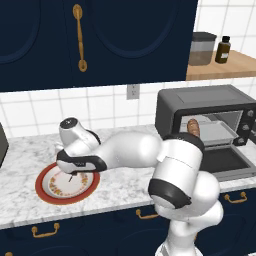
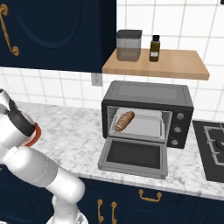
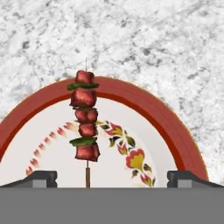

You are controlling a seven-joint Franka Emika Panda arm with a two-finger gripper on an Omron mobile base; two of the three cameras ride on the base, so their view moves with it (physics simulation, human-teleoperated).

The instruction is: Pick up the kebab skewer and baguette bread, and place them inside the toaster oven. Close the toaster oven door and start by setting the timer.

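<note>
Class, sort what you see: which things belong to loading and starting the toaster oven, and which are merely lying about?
Job:
kebab skewer on the plate
baguette bread, already inside
toaster oven
toaster oven door, open
hand, open

Lying about:
canister
brown bottle
wooden shelf

One skewer (image 3: 86,117), one baguette (image 2: 124,121) (one plate (image 3: 175,127))

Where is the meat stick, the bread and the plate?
kebab skewer (image 3: 86,117), hand view, middle meat chunk.
baguette bread (image 2: 124,121), right base view, middle of the crust.
plate (image 3: 154,113), hand view, red rim.
</note>
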